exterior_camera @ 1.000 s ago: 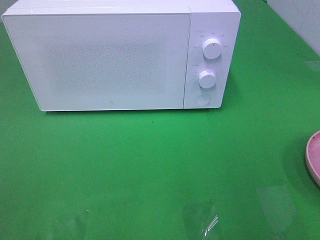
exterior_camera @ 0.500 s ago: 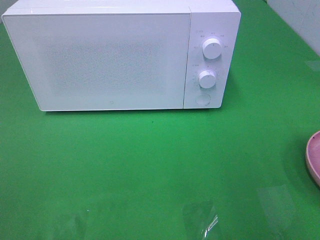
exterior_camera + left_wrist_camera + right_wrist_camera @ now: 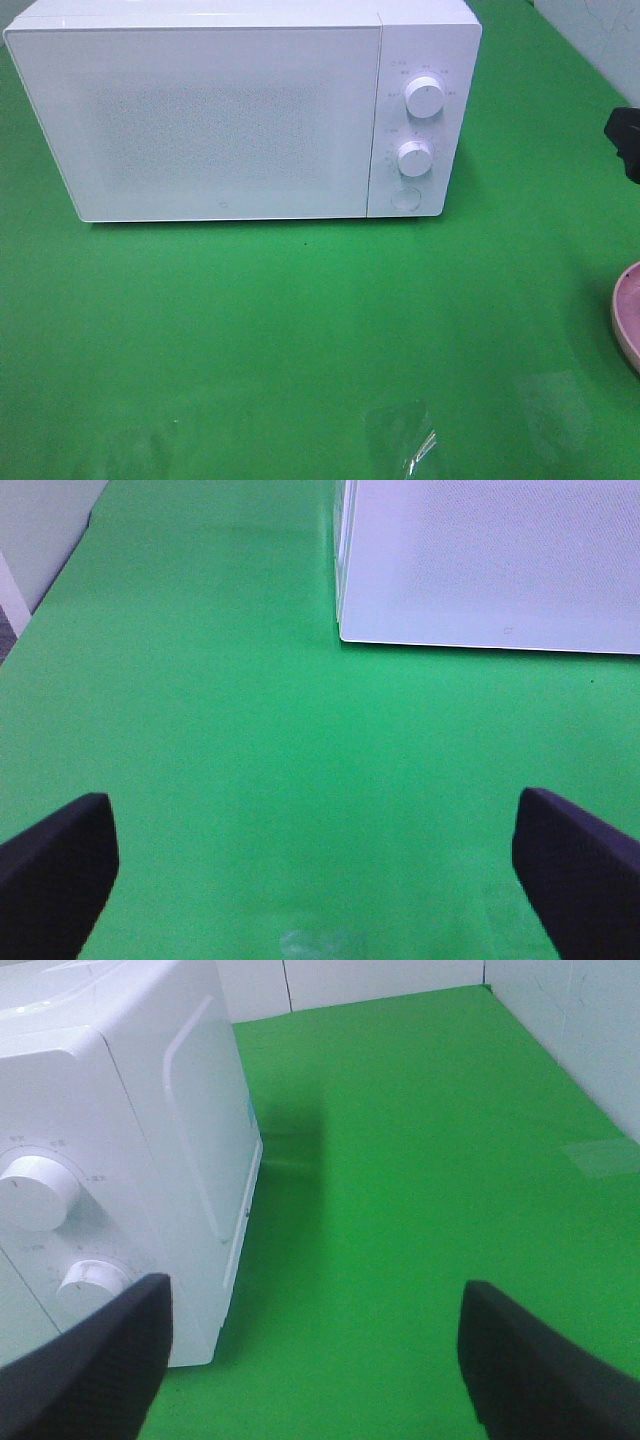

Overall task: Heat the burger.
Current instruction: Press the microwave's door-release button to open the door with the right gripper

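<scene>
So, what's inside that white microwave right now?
Nothing inside can be seen. The microwave has its door shut, and the speckled white front covers the whole interior, so anything in there is hidden.

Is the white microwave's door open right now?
No, the white box-shaped microwave has its door shut flush against the control panel in the exterior high view.

High camera looks down on the microwave (image 3: 200, 120); both wrist views share it.

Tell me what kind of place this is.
Probably a robot test bench staged as a kitchen: a white microwave sits on a bright green table cover, plain white panels wall it in, and a pink plate shows at the edge.
</scene>
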Robot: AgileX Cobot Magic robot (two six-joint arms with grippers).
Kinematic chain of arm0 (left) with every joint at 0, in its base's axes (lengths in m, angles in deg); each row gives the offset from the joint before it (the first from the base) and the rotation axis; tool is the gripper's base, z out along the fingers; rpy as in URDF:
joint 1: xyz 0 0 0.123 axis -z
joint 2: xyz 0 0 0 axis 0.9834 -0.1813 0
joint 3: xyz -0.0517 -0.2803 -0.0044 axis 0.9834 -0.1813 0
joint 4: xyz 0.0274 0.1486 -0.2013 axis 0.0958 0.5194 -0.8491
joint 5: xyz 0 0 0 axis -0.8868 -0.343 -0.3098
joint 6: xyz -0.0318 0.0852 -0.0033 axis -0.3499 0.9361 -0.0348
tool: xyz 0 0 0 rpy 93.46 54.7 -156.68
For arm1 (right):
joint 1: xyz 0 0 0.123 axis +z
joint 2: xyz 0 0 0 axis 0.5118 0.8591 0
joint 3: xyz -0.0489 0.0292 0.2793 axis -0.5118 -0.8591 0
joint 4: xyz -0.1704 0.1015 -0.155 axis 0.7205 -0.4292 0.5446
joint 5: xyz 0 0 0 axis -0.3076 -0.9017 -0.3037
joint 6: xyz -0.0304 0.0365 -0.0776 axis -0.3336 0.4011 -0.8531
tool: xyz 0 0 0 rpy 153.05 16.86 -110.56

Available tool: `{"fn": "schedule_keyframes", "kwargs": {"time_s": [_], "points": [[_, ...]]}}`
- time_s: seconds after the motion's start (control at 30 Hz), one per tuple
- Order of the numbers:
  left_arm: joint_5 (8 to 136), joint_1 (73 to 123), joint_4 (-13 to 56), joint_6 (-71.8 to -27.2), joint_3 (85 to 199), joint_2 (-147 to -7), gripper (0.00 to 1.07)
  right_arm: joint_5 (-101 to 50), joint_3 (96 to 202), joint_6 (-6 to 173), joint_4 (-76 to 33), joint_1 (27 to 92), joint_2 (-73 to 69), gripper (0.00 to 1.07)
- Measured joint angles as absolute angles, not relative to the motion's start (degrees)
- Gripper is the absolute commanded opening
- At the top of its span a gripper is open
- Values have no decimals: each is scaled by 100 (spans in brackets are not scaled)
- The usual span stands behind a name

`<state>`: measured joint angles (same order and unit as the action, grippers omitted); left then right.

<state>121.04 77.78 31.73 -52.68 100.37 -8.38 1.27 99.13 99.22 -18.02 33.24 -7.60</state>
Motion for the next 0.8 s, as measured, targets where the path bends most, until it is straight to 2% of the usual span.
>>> {"fn": "schedule_keyframes", "kwargs": {"time_s": [0.17, 0.27, 0.37, 0.43, 0.67, 0.7, 0.8], "points": [[12104, 7778, 3173, -5268, 10037, -838, 100, 860, 9713, 9469, -2318, 3748, -313, 75], [12104, 7778, 3173, -5268, 10037, -838, 100, 1462, 9569, 8736, -3126, 4327, 36, 75], [12104, 7778, 3173, -5268, 10037, -838, 100, 1662, 9546, 8472, -3504, 4579, 168, 75], [12104, 7778, 3173, -5268, 10037, -838, 100, 1908, 9541, 8019, -4048, 5038, 391, 75], [12104, 7778, 3173, -5268, 10037, -838, 100, 2493, 9541, 7412, -4971, 5903, 798, 75], [12104, 7778, 3173, -5268, 10037, -838, 100, 2751, 9546, 7292, -5206, 6201, 941, 75], [12104, 7778, 3173, -5268, 10037, -838, 100, 2968, 9546, 7240, -5383, 6459, 1067, 75]]}}
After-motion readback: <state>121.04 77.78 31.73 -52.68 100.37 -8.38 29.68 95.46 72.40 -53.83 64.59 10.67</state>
